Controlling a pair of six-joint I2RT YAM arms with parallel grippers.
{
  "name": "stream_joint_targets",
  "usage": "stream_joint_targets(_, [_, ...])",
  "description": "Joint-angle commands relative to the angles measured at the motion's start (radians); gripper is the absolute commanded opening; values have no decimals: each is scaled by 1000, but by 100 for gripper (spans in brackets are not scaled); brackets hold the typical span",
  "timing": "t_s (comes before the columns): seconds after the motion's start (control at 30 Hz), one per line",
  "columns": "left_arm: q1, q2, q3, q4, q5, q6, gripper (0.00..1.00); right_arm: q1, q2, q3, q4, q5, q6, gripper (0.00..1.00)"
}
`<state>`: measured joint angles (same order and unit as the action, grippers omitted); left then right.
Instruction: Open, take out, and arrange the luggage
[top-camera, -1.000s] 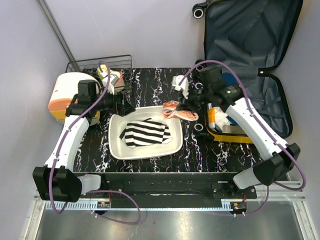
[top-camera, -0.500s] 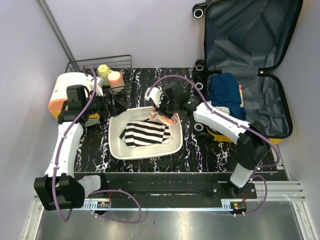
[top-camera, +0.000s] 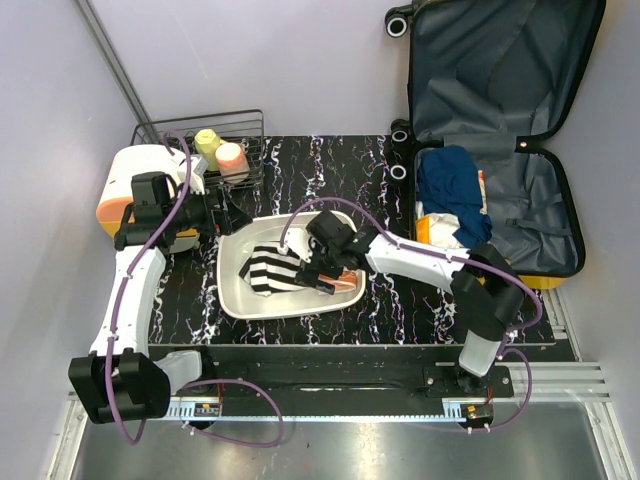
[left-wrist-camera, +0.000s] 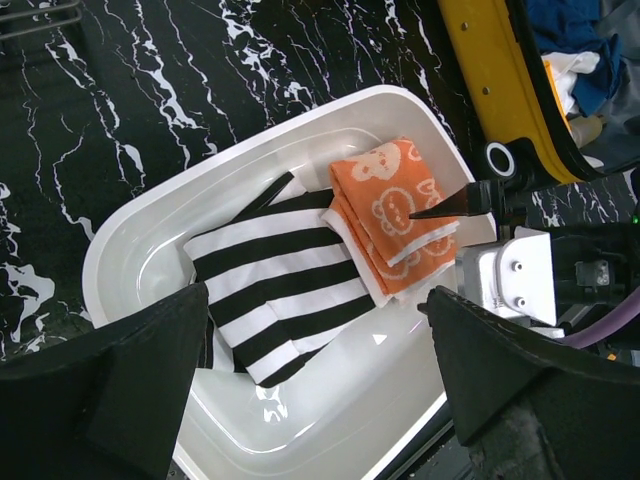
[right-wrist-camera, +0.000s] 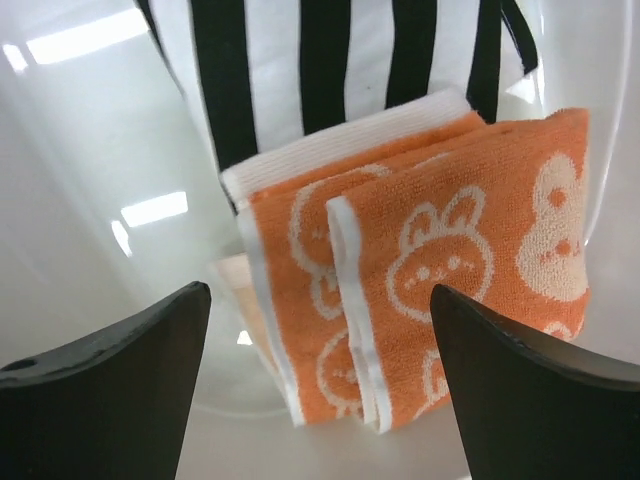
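Watch the R tool first. Its jaws stand wide apart w/ nothing pinched, low over the orange towel lying folded in the white tray. If you pull away sideways instead of straight up, a fingertip could snag the terry fold and drag the towel open, or shove it off the striped cloth it overlaps.

Second risk: both arms crowd the same tray. The L tool hangs above the tray's left part, also spread wide and empty. A swing by either arm could knock them together, esp. w/ the R arm's cable looping over the tray.

Third: the luggage sits open at the far right of the counter, lid propped up toward the back wall. The blue clothes are inside, so I'd judge unpacking isn't finished. Going back low could clip its yellow rim.

Pose: R arm reaches left across the counter, wrist pitched down into the tray. L arm is extended forward, tool angled toward the tray.
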<state>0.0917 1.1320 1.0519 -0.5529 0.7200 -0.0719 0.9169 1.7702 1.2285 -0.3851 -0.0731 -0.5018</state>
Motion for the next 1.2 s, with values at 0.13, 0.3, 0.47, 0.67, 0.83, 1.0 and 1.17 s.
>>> stream_joint_targets(0.13, [-1, -6, 52, 24, 99, 38, 95, -104, -161, 317, -221, -269, 144, 100])
stream_joint_targets(0.3, [-26, 3, 95, 24, 101, 89, 95, -318, -261, 408, -323, -285, 134, 98])
stream_joint_targets(0.47, [-78, 26, 111, 24, 93, 103, 95, -675, -295, 402, -418, -326, 177, 96])
stream_joint_targets(0.67, [-124, 63, 128, 25, 81, 115, 94, -950, -174, 501, -420, -358, 270, 95])
stream_joint_targets(0.83, [-125, 100, 168, -2, 79, 136, 94, -1112, 30, 661, -417, -387, 312, 94])
stream_joint_targets(1.0, [-125, 110, 183, -31, 61, 167, 94, -1167, 202, 844, -422, -387, 322, 94])
stream_joint_targets(1.17, [-127, 120, 191, -65, 45, 192, 94, -1178, 377, 1028, -474, -418, 325, 95])
